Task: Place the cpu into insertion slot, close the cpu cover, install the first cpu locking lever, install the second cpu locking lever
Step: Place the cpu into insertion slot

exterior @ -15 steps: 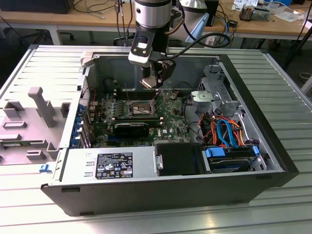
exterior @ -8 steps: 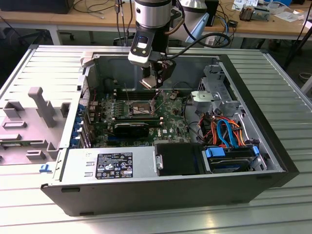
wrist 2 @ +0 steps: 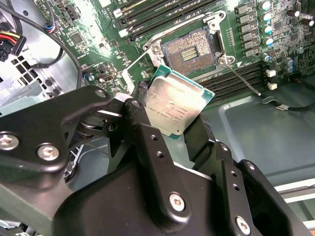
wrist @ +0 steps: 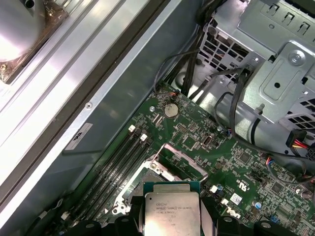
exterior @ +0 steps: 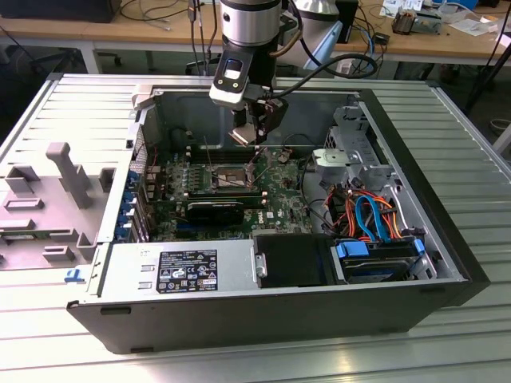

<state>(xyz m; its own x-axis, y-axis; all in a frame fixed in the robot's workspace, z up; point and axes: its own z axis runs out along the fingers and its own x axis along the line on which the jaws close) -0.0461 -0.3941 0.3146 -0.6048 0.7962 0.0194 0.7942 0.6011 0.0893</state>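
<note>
Item: cpu [wrist 2: 177, 105] [wrist: 172, 214], flat square chip with a dull silver top and a green edge. It is clamped by opposite edges between the two black fingers [wrist 2: 142, 123] of the hand [exterior: 259, 132], which is narrowed onto it. The chip is held in the air above the board, clear of the socket. Insertion slot [wrist 2: 189, 51] [exterior: 230, 177]: square socket with a silver rim, its dark centre and contact field bare, no chip seated. In the exterior view the hand hangs at about 1 o'clock of the slot. Cpu cover [wrist: 187, 162]: thin silver frame, raised off the slot. Locking lever [wrist 2: 243, 78]: thin metal rod, angled out from the slot's corner across the memory slots [wrist 2: 231, 83]. Green motherboard [exterior: 275, 207]: lies flat in the open computer case [exterior: 447, 199]. Power supply [exterior: 176, 267]: silver box with labels, at 7 o'clock of the slot in the exterior view. Blue and orange cables [exterior: 375, 215]: at 4 o'clock of the slot, beside the drive cage [exterior: 351, 152]. Grey moulded tray [exterior: 56, 191]: at 9 o'clock, outside the case. The case rests on the slatted metal bench [exterior: 471, 144].
</note>
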